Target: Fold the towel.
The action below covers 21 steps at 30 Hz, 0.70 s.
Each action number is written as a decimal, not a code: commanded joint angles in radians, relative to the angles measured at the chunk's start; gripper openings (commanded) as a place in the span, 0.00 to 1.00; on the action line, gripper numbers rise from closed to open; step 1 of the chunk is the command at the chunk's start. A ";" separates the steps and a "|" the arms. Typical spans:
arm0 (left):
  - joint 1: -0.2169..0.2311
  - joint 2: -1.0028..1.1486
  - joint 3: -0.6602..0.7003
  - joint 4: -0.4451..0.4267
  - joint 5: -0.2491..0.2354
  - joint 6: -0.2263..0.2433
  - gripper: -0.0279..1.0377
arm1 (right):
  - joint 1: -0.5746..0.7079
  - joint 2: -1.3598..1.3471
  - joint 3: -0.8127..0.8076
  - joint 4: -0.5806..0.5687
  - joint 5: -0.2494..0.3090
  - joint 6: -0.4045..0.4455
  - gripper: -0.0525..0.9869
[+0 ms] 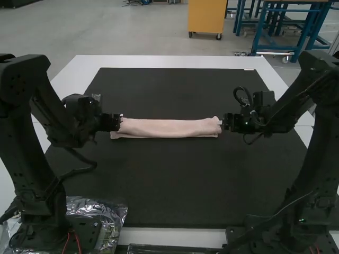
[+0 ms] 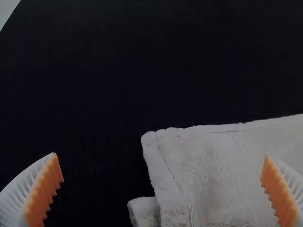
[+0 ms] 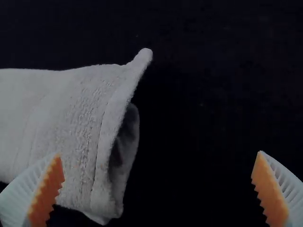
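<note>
A pink towel lies folded into a long narrow strip across the middle of the dark mat. At its left end is my left gripper, and at its right end my right gripper. In the left wrist view the left gripper stands open above a corner of the towel, with a small lower layer poking out beside it. In the right wrist view the right gripper is open, and the towel's end shows a raised upper layer with a gap over the layer beneath.
The dark mat lies on a white table. Crumpled clear plastic is by the left arm's base. A cable hangs from the left arm over the mat.
</note>
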 commanded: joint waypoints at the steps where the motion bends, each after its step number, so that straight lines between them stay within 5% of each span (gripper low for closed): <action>1: -0.004 -0.026 0.039 0.010 -0.018 -0.009 0.94 | 0.008 -0.026 0.019 0.005 0.009 0.010 0.92; 8: -0.009 -0.052 0.104 -0.009 -0.073 -0.005 0.94 | 0.064 -0.024 0.055 -0.020 0.014 0.004 0.92; 12: -0.011 -0.078 0.104 0.034 -0.151 0.018 0.94 | 0.103 -0.020 0.062 -0.026 0.058 -0.021 0.92; 19: -0.011 -0.079 0.114 0.013 -0.168 0.031 0.94 | 0.123 0.028 0.082 -0.023 0.090 -0.032 0.92; 21: -0.011 -0.079 0.110 0.022 -0.211 0.048 0.94 | 0.125 0.045 0.087 -0.020 0.099 -0.035 0.92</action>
